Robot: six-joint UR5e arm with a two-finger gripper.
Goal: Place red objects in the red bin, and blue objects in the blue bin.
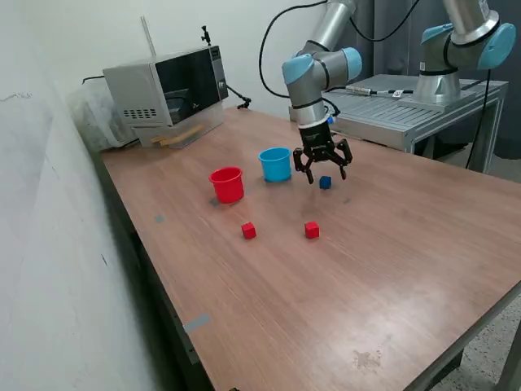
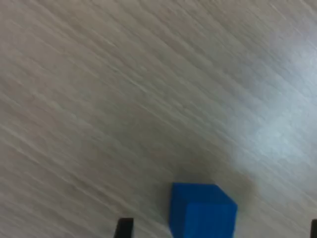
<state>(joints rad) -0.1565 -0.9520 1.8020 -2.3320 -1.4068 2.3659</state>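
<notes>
1. Hovering over the wooden table (image 1: 391, 269), my gripper (image 1: 322, 167) hangs with its fingers spread and nothing between them, just above a blue cube (image 1: 326, 182).
2. I see that cube (image 2: 202, 209) on the wrist view too, resting on the bare wood, with two dark finger tips at the frame's edges on either side of it.
3. I find only this one blue cube in either view; it sits near the blue cup (image 1: 276, 164), on the exterior view's right of it.
4. Two red cubes, one (image 1: 248, 231) and the other (image 1: 312, 230), lie apart from each other on the table, nearer the camera than the red cup (image 1: 227, 184).
5. My read: the cube is off-centre between the fingers, so a straight descent could land one finger on top of it, or tip and skid it across the smooth wood.
6. A second risk, as I judge it: the blue cup stands close by, and a low swing toward it could clip the rim and knock the cup over.
7. The microwave (image 1: 167, 94) at the far end stays well clear of the work.
</notes>
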